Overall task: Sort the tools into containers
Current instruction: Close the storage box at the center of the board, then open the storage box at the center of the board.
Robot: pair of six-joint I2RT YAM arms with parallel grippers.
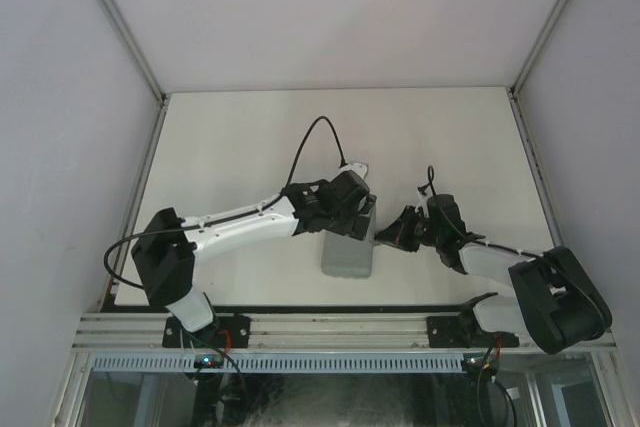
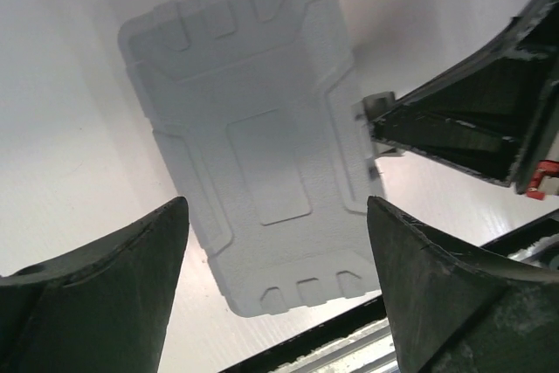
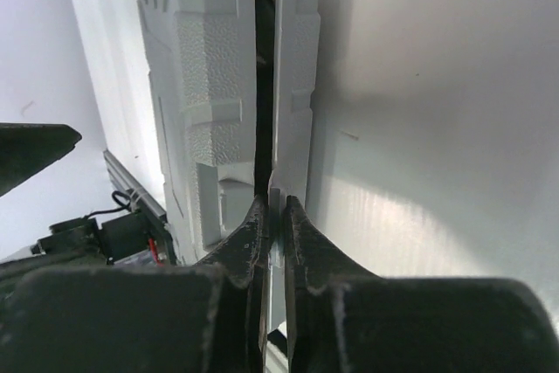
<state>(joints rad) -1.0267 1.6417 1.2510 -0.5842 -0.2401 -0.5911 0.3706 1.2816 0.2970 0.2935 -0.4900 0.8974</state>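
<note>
While the left jaws hang wide apart above the lid, hold them clear of the grey tool case (image 1: 347, 255), which lies flat at 6 o'clock on the tabletop (image 1: 230, 137), its halves almost together. At the case's 3 o'clock edge, the right jaws are clamped on its thin lip (image 3: 278, 188). The step appears to be parting the halves: lift slowly, since so narrow a pinch may slip.

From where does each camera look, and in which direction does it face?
Top external: above, behind the robot, facing down; table, left arm, right arm, tool case.
Left wrist: over the case, facing down on its lid; own open fingers frame it.
Right wrist: beside the case, facing along its seam; own fingers pinch its rim.
Shared: all see the case; left wrist also sees the right gripper.
</note>
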